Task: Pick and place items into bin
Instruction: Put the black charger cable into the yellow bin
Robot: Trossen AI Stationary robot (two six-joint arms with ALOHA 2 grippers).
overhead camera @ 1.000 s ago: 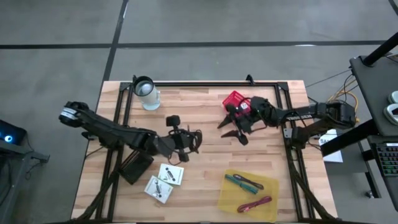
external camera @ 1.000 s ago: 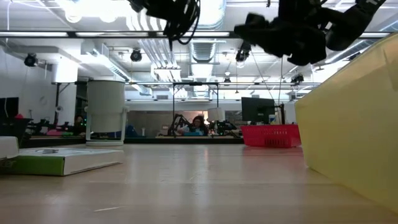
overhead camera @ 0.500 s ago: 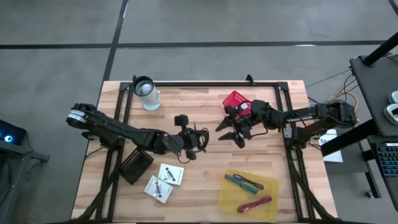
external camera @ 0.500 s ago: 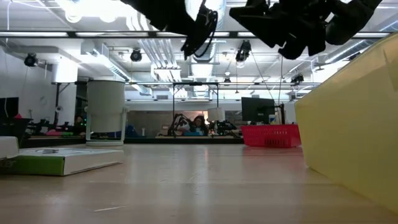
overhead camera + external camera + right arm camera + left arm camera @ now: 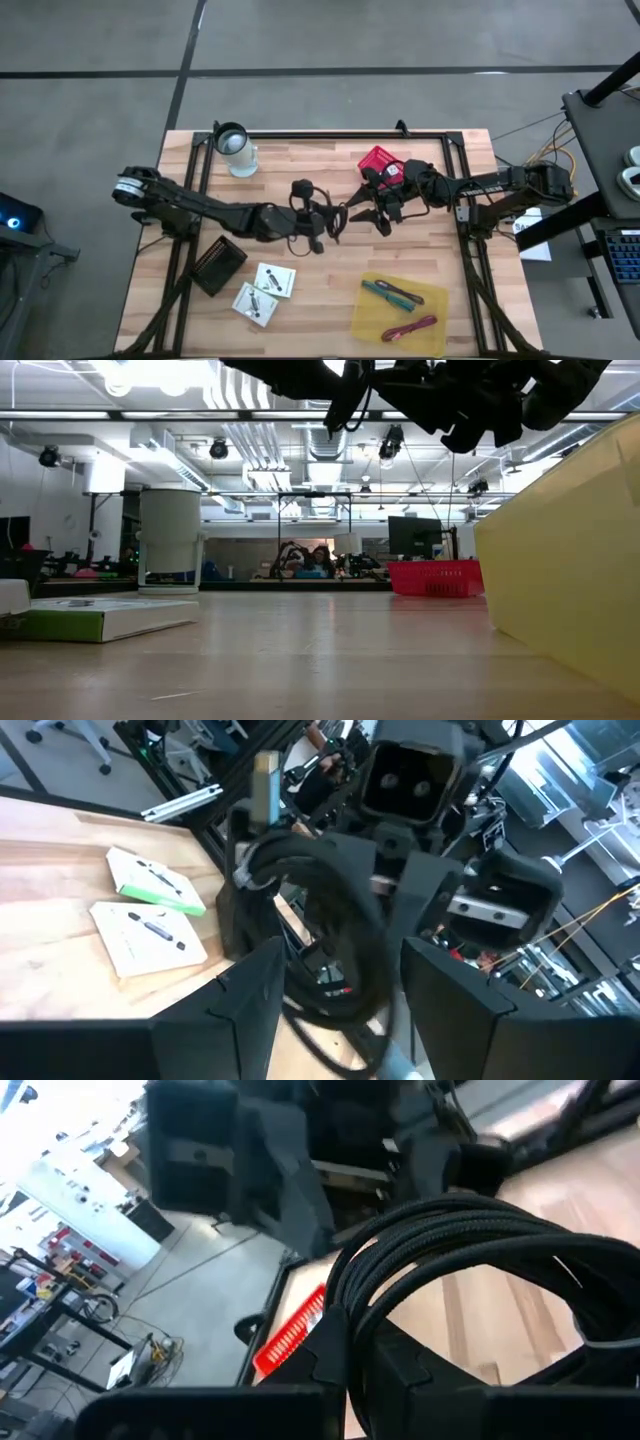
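Black cable coil (image 5: pixel 325 222) — seemingly within left pincer (image 5: pixel 318 222)

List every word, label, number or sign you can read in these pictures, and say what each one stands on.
None can be read.
The two white cards carry dark marks, too small to read.
The right arm bears pale lettering, too small to read.
The black cable coil, held by the left gripper, shows no text.
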